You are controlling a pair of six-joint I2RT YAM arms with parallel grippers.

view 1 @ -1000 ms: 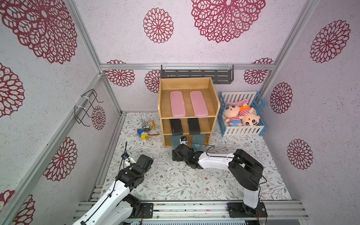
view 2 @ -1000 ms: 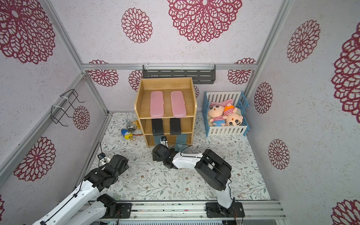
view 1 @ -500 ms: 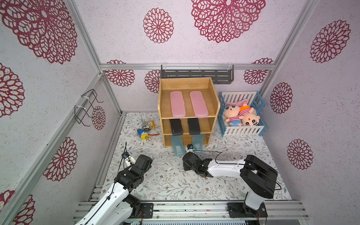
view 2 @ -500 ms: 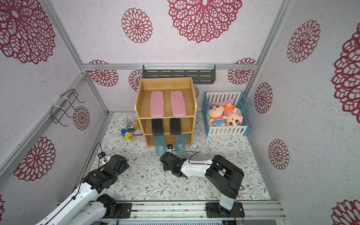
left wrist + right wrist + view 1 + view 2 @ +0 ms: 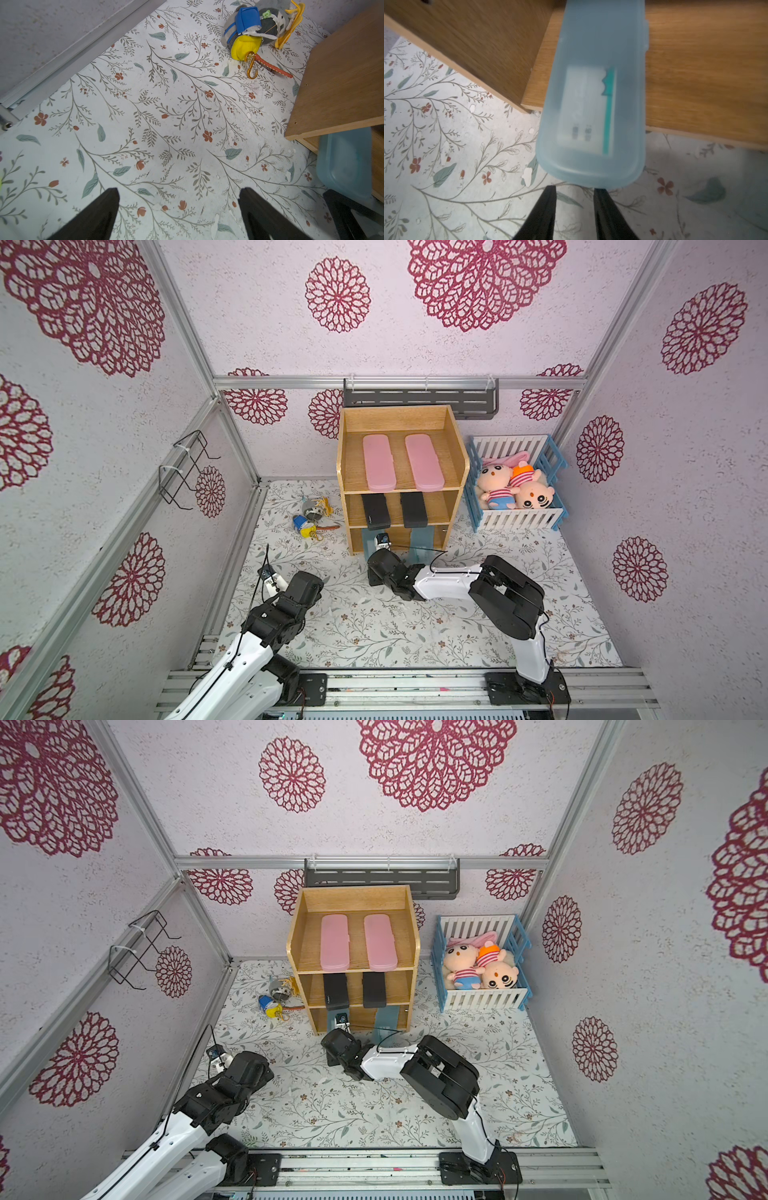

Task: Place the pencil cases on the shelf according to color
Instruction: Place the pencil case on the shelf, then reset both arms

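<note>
Nearest, at lower left in both top views, left gripper (image 5: 178, 191) open, empty; right gripper (image 5: 574, 193) part open, empty, tips just short of light blue pencil case (image 5: 591, 104), its long axis running straight ahead into shelf (image 5: 695, 72) bottom tier

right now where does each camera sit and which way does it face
Top views: high at the front, looking down and back at the light wooden three-tier shelf; left arm and right arm show.
Left wrist: low, facing the floral mat beside the shelf; open left fingers show.
Right wrist: low, facing a translucent light blue pencil case sticking out of the bottom tier; part-open right fingers show.
Shared: every view catches that case.
</note>
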